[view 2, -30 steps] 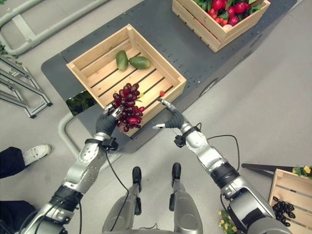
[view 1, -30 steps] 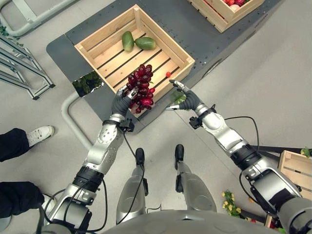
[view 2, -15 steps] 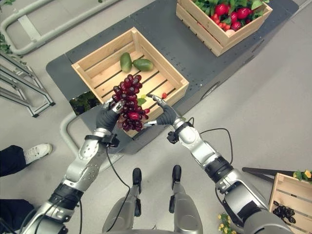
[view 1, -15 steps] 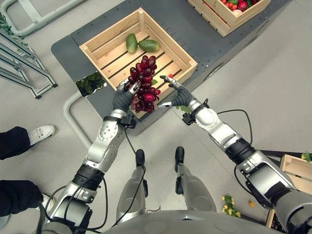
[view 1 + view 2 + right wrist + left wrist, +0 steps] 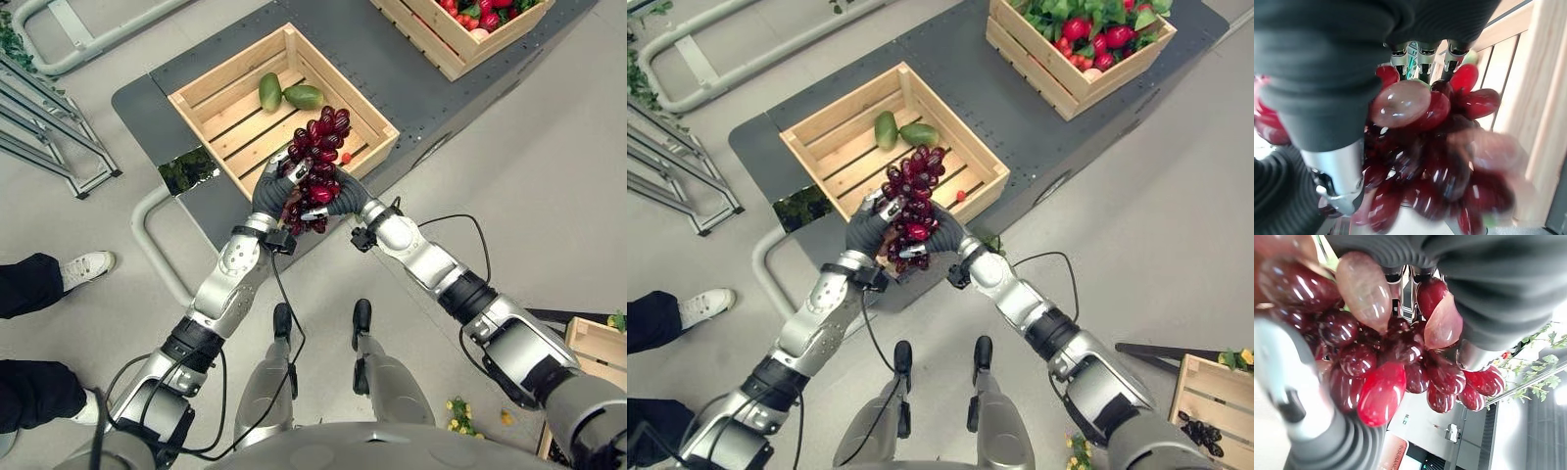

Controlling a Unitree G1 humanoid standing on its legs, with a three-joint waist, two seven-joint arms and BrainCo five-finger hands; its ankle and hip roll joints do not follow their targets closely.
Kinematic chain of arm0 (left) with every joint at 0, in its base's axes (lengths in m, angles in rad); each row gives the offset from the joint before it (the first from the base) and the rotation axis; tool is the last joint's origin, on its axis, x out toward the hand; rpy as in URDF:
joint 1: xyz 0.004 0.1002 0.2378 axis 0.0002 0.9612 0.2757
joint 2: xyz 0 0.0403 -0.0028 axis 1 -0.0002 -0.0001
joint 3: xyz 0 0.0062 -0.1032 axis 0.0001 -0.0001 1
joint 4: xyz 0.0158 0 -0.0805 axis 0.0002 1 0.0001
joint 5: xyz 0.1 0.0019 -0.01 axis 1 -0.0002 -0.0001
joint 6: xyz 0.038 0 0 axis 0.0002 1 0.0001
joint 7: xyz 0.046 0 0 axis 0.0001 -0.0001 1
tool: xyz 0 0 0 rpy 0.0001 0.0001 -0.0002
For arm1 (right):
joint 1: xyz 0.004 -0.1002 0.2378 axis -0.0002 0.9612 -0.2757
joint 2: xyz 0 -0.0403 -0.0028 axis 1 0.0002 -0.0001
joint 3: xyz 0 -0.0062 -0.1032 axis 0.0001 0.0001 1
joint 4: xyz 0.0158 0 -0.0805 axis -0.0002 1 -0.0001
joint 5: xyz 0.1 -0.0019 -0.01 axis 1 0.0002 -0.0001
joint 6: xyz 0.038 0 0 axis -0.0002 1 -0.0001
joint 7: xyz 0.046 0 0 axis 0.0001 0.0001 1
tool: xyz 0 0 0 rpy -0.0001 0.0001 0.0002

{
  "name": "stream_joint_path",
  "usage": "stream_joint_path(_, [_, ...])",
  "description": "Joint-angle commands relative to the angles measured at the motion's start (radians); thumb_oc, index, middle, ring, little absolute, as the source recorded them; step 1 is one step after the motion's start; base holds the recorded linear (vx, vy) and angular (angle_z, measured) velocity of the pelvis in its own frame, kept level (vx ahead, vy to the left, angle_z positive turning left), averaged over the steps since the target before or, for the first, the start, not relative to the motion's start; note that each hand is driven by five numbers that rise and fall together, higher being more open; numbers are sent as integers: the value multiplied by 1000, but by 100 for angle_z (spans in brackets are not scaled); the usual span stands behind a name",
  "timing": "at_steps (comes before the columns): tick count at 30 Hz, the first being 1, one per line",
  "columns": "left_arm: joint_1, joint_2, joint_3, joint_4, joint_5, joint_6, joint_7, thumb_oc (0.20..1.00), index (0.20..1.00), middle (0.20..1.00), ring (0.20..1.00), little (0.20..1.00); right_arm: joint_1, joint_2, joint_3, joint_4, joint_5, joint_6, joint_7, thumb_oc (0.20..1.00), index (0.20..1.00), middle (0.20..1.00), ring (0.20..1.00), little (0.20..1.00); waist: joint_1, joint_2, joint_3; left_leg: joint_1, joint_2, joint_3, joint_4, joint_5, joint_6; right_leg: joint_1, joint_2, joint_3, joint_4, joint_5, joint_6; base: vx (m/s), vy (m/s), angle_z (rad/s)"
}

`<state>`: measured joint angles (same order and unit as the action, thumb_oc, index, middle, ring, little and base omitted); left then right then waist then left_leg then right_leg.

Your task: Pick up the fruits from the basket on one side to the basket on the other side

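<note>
Both the left hand [image 5: 271,192] and right hand [image 5: 345,199] curl around the grapes [image 5: 318,157], held over the near edge of the crate [image 5: 211,83] containing two mangoes [image 5: 288,95].

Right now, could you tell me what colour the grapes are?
Dark red grapes, glossy, clearest in the left eye view.

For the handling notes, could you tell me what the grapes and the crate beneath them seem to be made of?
The grapes, held between the left hand and right hand, look like glossy plastic, judging by their hard, even highlights, though real fruit cannot be ruled out. The crate looks like pale unfinished wood: separate slats with visible grain.
</note>
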<state>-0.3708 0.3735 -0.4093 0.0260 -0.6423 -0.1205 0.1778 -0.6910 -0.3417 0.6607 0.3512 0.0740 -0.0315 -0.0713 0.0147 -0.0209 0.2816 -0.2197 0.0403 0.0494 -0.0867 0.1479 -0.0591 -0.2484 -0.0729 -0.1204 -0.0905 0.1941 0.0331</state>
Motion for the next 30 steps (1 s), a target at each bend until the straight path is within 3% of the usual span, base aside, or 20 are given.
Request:
stream_joint_path(1, [-101, -19, -52, -39, 15, -74, -16, 200, 200, 200, 200, 200, -73, 100, 23, 32, 39, -41, 0, 1000, 1000, 1000, 1000, 1000, 16, -40, -74, -3, -61, -17, -1, -92, 28, 4, -43, 3, 15, -69, 104, 0, 0, 0])
stream_joint_path(13, [-138, -39, -120, -52, -19, -79, -19, 200, 200, 200, 200, 200, -150, 177, 57, 111, 80, -42, -15, 1000, 1000, 1000, 1000, 1000, 29, -45, -73, -6, -60, -24, -1, -89, 29, 4, -46, -4, 17, -67, 105, 0, 0, 0])
stream_joint_path(14, [-138, -40, -130, -60, -25, -77, -22, 200, 200, 200, 200, 200, -152, 185, 59, 118, 86, -42, -15, 896, 896, 896, 896, 896, 31, -45, -72, -6, -61, -26, -1, -88, 29, 3, -46, -4, 18, -66, 105, 0, 0, 0])
stream_joint_path(16, [-140, -39, -134, -62, -26, -76, -23, 200, 200, 200, 200, 200, -155, 185, 60, 116, 87, -44, -18, 200, 200, 200, 200, 200, 32, -46, -71, -6, -62, -26, -1, -88, 29, 3, -47, -5, 18, -66, 106, 0, 0, 0])
stream_joint_path(30, [-145, -48, -134, -30, -16, -79, -10, 200, 200, 200, 200, 200, -114, 175, 44, 93, 90, -49, -36, 200, 200, 200, 200, 200, 26, -45, -75, -3, -60, -22, -1, -92, 30, 6, -47, -3, 17, -66, 107, 0, 0, 0])
